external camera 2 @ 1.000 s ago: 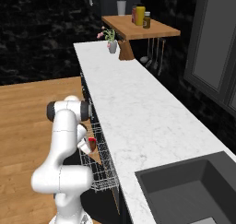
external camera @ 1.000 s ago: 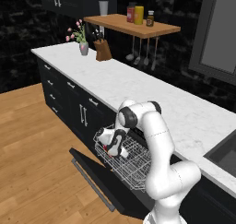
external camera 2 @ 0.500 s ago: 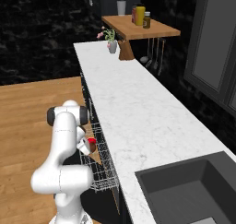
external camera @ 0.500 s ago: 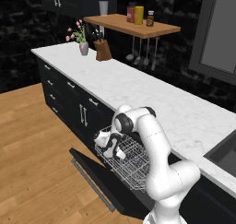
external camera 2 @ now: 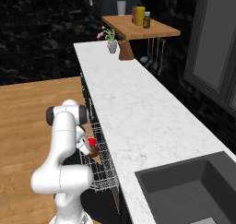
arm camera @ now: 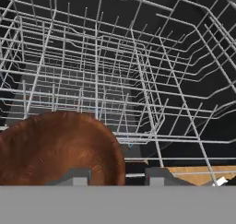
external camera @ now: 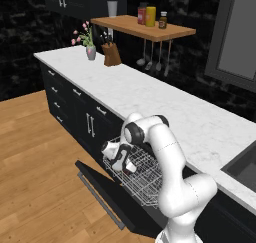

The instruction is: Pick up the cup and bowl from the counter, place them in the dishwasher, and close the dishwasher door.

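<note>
Brown bowl [arm camera: 57, 147] down in wire rack [arm camera: 138, 80], close by gripper [arm camera: 115, 174]; jaws part-spread, grip unclear. Cup [external camera 2: 91, 142] beside it.

No lettering, brand, number or sign is legible anywhere in this kitchen. The red, yellow and dark containers [external camera: 150, 16] on the wooden wall shelf [external camera: 145, 28] carry labels too small and blurred to read, and the black drop-down dishwasher door [external camera: 112, 194] shows no readable marking.
</note>
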You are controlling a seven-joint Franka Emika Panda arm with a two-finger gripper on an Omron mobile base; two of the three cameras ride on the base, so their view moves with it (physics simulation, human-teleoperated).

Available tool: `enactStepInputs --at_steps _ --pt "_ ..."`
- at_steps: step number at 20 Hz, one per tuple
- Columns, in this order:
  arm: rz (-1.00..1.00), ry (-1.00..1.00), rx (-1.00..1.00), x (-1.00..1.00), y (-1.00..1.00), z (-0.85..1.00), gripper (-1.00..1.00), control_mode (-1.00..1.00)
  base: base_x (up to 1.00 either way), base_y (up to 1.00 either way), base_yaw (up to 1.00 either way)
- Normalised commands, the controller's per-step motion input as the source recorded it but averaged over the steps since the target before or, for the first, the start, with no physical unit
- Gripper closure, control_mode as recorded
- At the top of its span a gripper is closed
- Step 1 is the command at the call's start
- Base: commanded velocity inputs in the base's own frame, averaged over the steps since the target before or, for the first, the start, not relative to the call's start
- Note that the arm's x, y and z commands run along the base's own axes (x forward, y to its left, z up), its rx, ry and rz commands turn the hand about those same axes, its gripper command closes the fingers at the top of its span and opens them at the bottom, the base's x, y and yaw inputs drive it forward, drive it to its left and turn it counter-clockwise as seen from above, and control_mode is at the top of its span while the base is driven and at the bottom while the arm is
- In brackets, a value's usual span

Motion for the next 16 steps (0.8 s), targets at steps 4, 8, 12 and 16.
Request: enactStepInputs --at_steps 4,8,12,16 --pt "0.0 -0.13 0.0 -0.2 0.0 0.14 -1.0 -1.0 0.0 0.0 0.0" --pt "0.0 -0.19 0.0 -0.5 0.04 0.28 -1.0 -1.0 0.0 0.0 0.0" --pt "0.0 -0.14 -0.01 -0.67 0.21 0.3 -1.0 -1.0 0.0 0.0 0.0" --pt "0.0 -0.17 0.0 -0.67 0.24 0.4 -1.0 -1.0 0.0 0.0 0.0"
